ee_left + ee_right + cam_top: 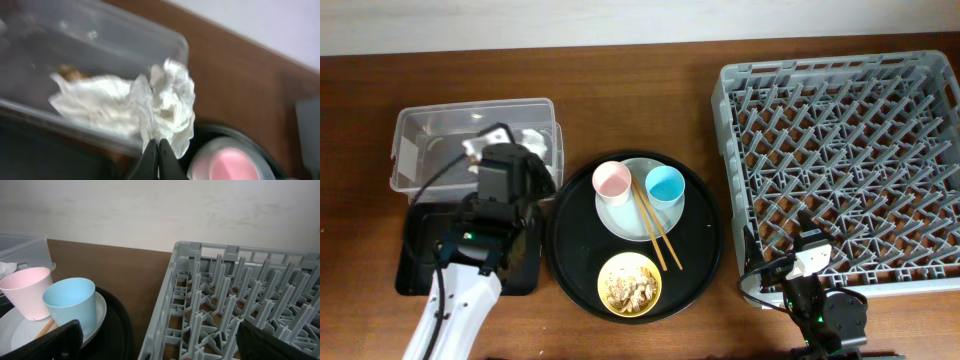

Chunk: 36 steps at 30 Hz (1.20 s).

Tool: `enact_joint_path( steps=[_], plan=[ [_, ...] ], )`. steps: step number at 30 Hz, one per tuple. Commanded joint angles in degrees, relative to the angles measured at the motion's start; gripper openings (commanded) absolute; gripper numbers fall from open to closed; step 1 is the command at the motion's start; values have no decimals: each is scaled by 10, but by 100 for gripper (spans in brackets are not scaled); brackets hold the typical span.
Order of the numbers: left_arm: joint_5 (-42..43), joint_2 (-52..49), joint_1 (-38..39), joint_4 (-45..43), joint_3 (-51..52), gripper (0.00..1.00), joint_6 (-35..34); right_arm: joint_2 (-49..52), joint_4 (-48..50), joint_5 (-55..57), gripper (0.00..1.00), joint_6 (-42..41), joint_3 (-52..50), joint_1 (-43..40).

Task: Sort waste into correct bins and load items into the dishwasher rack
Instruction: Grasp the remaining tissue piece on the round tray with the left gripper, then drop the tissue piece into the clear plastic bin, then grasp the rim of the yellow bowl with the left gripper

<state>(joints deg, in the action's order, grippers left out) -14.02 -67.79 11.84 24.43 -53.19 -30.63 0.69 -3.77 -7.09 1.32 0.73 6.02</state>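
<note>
Napkin (170, 105) of crumpled white paper is pinched in the closed tips of the left claw (156, 155), over the right end of the clear tub (420, 125), where a second napkin (95, 102) lies inside. In the middle, on the round black tray (705, 215), the pink cup (612, 181) and the blue cup (665, 184) stand on the grey plate (620, 215), the chopsticks (655, 225) lie across it, and the yellow bowl (630, 282) holds food scraps (632, 290). At the right, the right claw (160, 342) is wide open and empty, beside the near left corner of the grey rack (840, 160).

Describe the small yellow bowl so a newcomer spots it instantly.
Find the large round black tray left of the big grey plastic rack. On it, nearer the robot than the pale grey round plate, sits the small yellow bowl. It alone holds beige-brown food scraps.
</note>
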Motion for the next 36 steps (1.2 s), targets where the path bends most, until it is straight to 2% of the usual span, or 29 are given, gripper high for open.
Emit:
enact_joint_path(
  steps=[1,4,5,6,7,8,9,10,13,15,16,18,20,22,27,32,36],
  plan=[
    [-33,-45,-20,-28,-6,1,3,-3,-1,1,99,-3,-4,3],
    [-40,-95,-27,-55,-6,6,3,-3,-1,1,99,-3,-4,3],
    [-43,-118,-31,-69,-6,11,3,-3,-1,1,99,-3,-4,3],
    [-45,-143,-37,-83,-6,25,3,-3,-1,1,99,-3,-4,3],
    [-44,-164,-42,-101,-6,50,8,-3,-1,1,99,-3,-4,3],
    [-44,-174,-44,-111,-7,67,16,-3,-1,1,99,-3,-4,3],
    [-44,-181,-45,-122,-7,77,29,-3,-1,1,99,-3,-4,3],
    [-43,-182,-45,-131,-7,81,48,-3,-1,1,99,-3,-4,3],
    [-20,-158,-45,-116,-18,81,74,-3,-1,1,99,-3,-4,3],
    [47,-122,-45,-69,-33,68,74,-3,-1,1,99,-3,-4,3],
    [105,-101,-44,-39,-40,59,74,-3,-1,1,99,-3,-4,3],
    [228,-62,-35,9,-45,53,74,-3,-1,1,99,-3,-4,3],
    [324,-33,-15,63,-45,51,74,-3,-1,1,99,-3,-4,3],
    [372,-15,14,117,-45,51,74,-3,-1,1,98,-3,-4,3],
    [370,-10,135,214,-45,51,74,-3,-1,1,99,-3,-4,3],
    [308,-16,266,212,-44,51,71,-3,-1,1,99,-3,-4,3],
    [214,-20,353,202,-44,50,27,-3,-1,1,99,-3,-4,3]
  ],
)
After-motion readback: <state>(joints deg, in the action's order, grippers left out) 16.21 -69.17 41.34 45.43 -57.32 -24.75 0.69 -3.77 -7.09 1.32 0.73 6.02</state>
